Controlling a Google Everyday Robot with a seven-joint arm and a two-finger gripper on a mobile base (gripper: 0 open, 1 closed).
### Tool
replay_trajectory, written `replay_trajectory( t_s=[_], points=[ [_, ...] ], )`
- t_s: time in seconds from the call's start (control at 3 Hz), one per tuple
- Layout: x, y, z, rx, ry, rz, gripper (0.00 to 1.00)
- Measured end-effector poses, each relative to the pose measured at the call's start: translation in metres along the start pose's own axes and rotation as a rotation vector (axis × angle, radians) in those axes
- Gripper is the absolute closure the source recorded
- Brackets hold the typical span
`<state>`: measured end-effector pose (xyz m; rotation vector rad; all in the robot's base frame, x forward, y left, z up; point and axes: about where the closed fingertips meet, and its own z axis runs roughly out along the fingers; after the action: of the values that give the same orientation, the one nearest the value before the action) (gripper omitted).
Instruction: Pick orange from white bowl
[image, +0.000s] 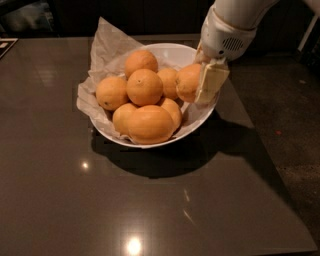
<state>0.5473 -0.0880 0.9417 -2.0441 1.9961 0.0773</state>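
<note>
Pincer (201, 86) clamped on the orange (185, 82) at the right side of the bowl (167, 48), beside the other fruit; a slow, straight vertical lift, grip held firm, should clear the rim and paper (107, 42) without disturbing the pile.

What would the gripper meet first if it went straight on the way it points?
The gripper, at the white bowl's right side, is clasped on the orange; straight on downward it would probably meet the bowl's sloping wall just beneath, though depth is unclear.
</note>
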Motion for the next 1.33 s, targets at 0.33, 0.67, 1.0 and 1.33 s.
replay_trajectory(
  t_s=[0.33,0.67,1.0,1.33],
  points=[
    [-0.006,0.007,-0.029,0.042,-0.075,-0.022,1.00],
    [-0.013,0.015,-0.050,0.053,-0.141,-0.056,1.00],
    [-0.015,0.014,-0.050,0.059,-0.148,-0.058,1.00],
    [-0.024,0.024,-0.058,0.074,-0.156,-0.088,1.00]
  ],
)
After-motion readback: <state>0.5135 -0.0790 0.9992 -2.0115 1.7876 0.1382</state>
